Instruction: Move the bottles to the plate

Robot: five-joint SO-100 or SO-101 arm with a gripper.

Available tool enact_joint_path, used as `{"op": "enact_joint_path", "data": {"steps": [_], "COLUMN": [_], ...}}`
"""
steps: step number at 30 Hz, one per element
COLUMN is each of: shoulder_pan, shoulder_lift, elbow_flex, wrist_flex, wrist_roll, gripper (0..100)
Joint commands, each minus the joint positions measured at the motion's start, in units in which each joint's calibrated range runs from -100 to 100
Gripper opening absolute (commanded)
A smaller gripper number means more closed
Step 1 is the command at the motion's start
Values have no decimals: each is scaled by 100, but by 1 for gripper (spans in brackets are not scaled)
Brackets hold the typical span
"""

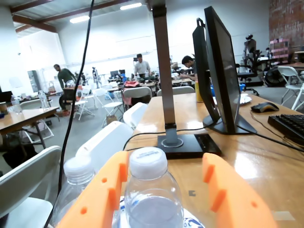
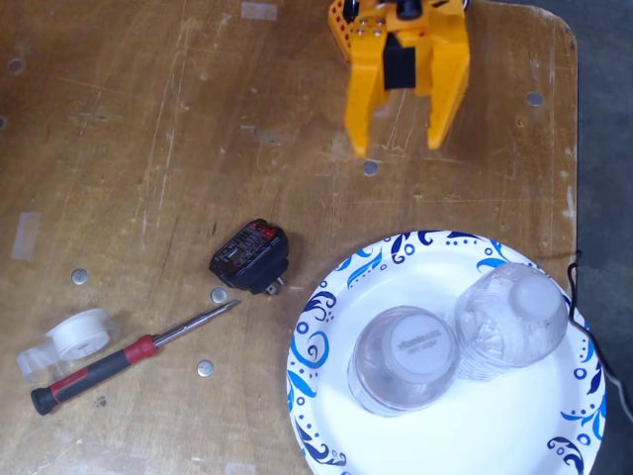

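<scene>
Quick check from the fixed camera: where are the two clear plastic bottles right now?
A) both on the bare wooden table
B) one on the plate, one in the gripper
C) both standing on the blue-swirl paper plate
C: both clear plastic bottles stand on the white blue-swirl paper plate, with the orange gripper open and apart.

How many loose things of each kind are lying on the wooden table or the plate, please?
Clear plastic bottles: 2
White paper plate with blue swirls: 1
Clear tape roll: 1
Red-and-black-handled screwdriver: 1
Small black block: 1
Total: 6

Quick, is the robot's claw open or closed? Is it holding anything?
Claw: open, holding nothing. Both bottles already stand on the plate.
</scene>
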Motion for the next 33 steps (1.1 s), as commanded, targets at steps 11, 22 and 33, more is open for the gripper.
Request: {"op": "enact_joint_path", "data": {"steps": [11,22,33], "shoulder_pan": [710,710,710], "shoulder_lift": [-3490,-3447,-3439], "elbow_flex": [-95,1023,2410], "wrist_flex": [4516,4542,3550], "wrist_roll": [-10,-16,-42], "gripper": [5,5,5]}}
